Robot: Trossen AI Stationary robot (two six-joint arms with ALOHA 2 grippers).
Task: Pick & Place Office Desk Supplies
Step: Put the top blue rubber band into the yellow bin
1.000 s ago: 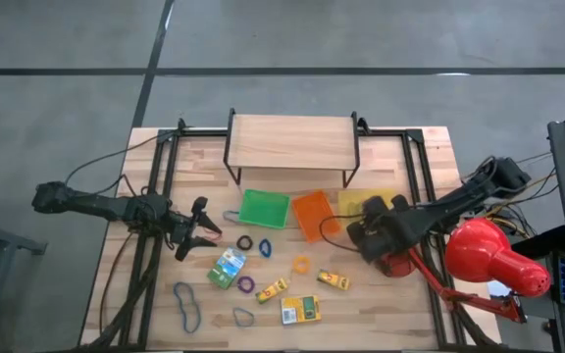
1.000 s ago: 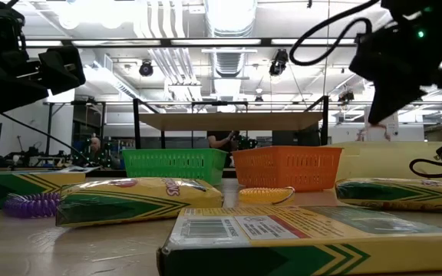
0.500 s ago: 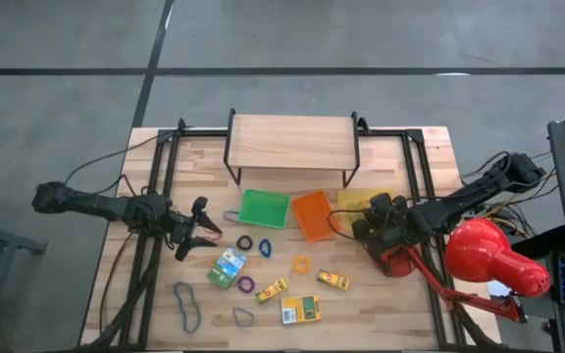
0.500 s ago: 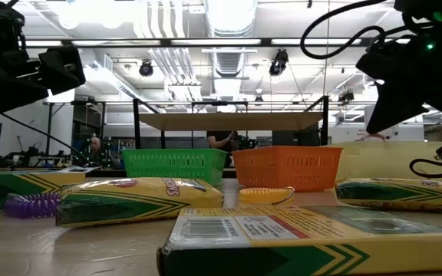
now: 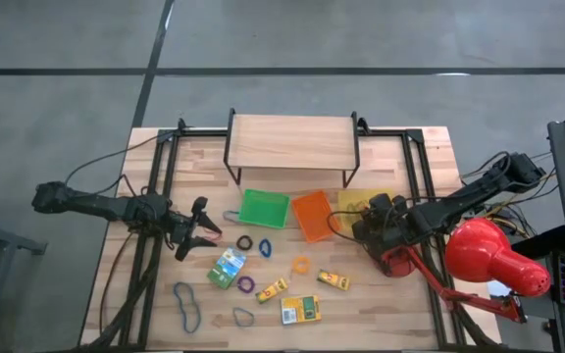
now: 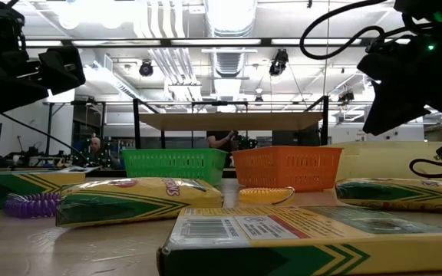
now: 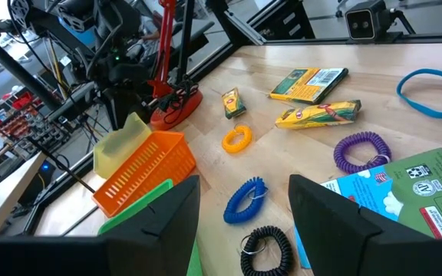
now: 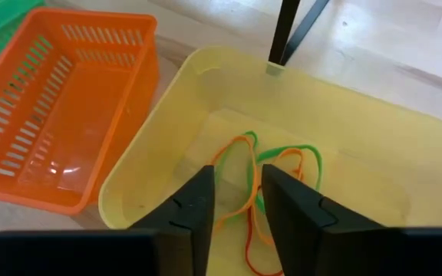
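Note:
My right gripper (image 8: 238, 175) hangs open over the yellow tray (image 8: 206, 100), fingers slanting down, with nothing between them. Thin orange, green and red rubber bands (image 8: 282, 165) lie loose on the tray's floor. My left gripper (image 5: 207, 231) waits open above the table's left part. Coiled bands lie on the wood: black (image 5: 245, 242), blue (image 5: 265, 248), orange (image 5: 301, 264), purple (image 5: 246, 284). A green and white box (image 5: 228, 267) and yellow boxes (image 5: 273, 288), (image 5: 333, 280), (image 5: 300, 310) lie flat nearby.
A green tray (image 5: 263, 208) and an orange tray (image 5: 312, 214) stand left of the yellow one. A wooden shelf (image 5: 292, 142) stands at the far edge. A big red lamp (image 5: 488, 257) stands at the right. Blue loops (image 5: 186, 304), (image 5: 243, 316) lie near the front left.
My right gripper has drawn back a little toward the table's right and far side, sinking over the yellow tray, and then kept still. A small light thing that showed under it in the low view no longer shows there.

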